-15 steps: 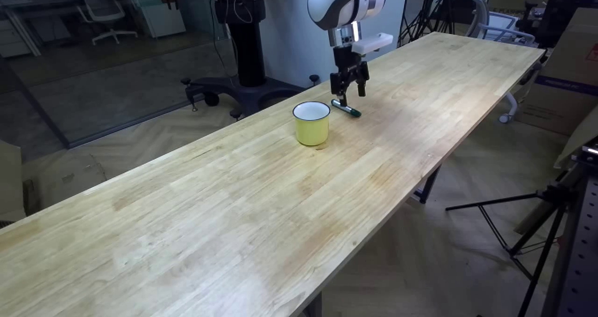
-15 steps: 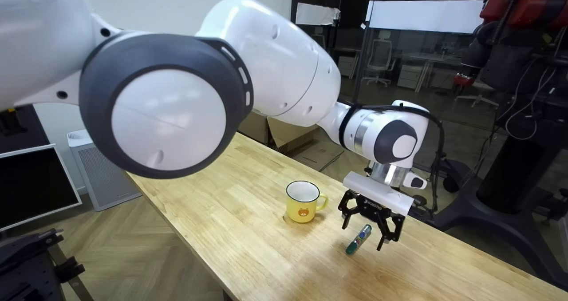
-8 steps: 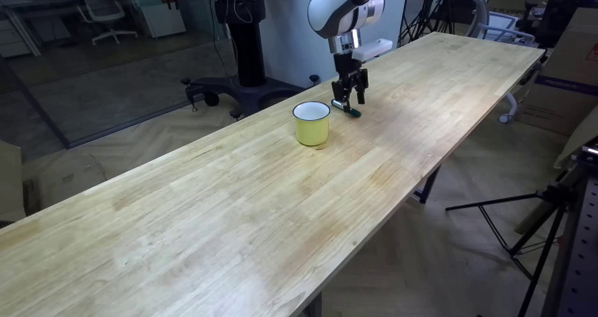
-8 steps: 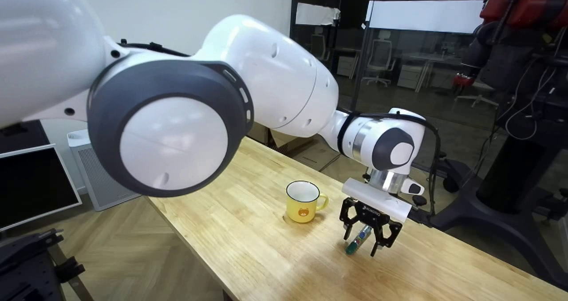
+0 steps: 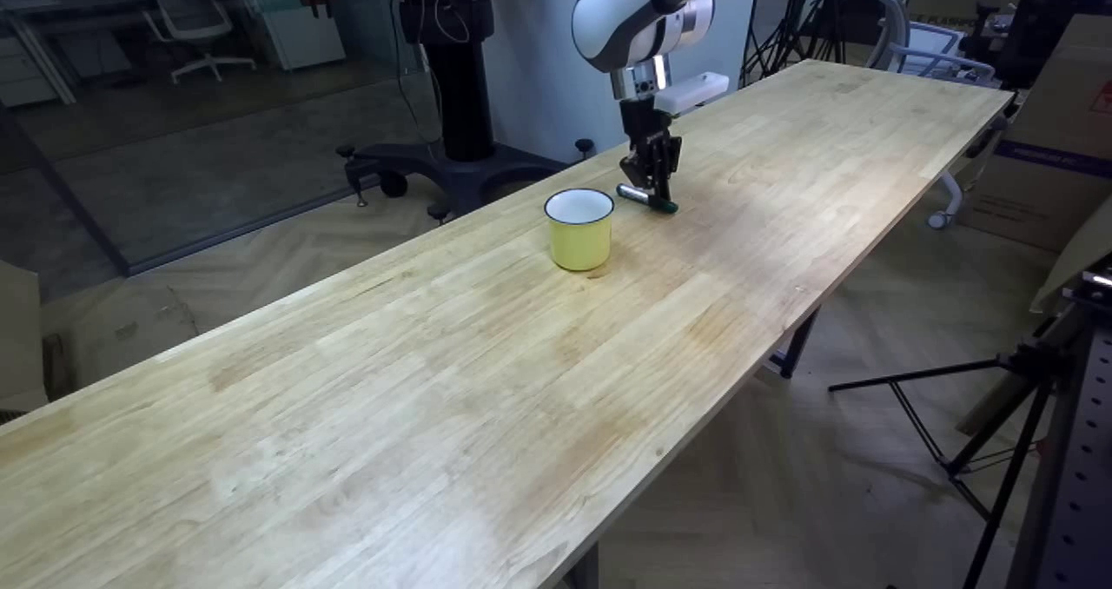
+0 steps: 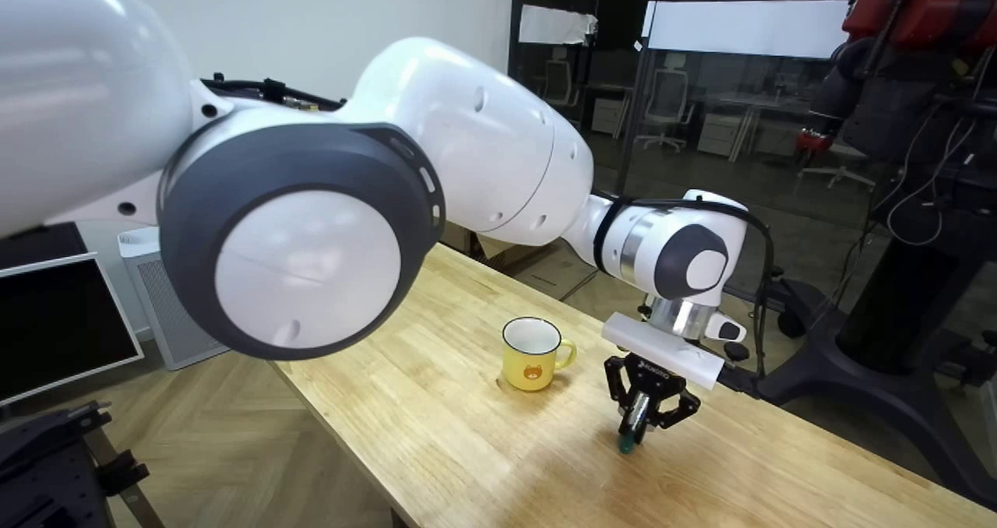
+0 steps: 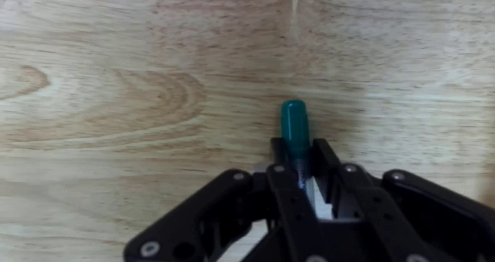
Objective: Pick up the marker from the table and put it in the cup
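Note:
The marker (image 7: 294, 123), with a teal-green cap and paler printed barrel, lies between the fingers of my gripper (image 7: 299, 145) in the wrist view. Both fingers stand close against its sides just behind the cap; most of the barrel is hidden by them. In both exterior views the gripper points down at the table (image 5: 434, 380), and the green cap end (image 6: 627, 441) sticks out past the fingertips, at or very near the wood. The yellow cup (image 6: 532, 366), white inside with a dark rim and an orange bear face, stands upright a short way off, its handle towards the gripper.
The table's long edge (image 5: 712, 428) drops to the floor. Beyond the opposite edge stands a black wheeled base (image 5: 473, 168). A black tripod (image 5: 1034, 363) is on the floor beside the table. White arm links (image 6: 475, 131) fill much of an exterior view.
My gripper has come down to the table and its fingers have drawn together around the marker. The marker has shifted and turned slightly. The cup has stayed put.

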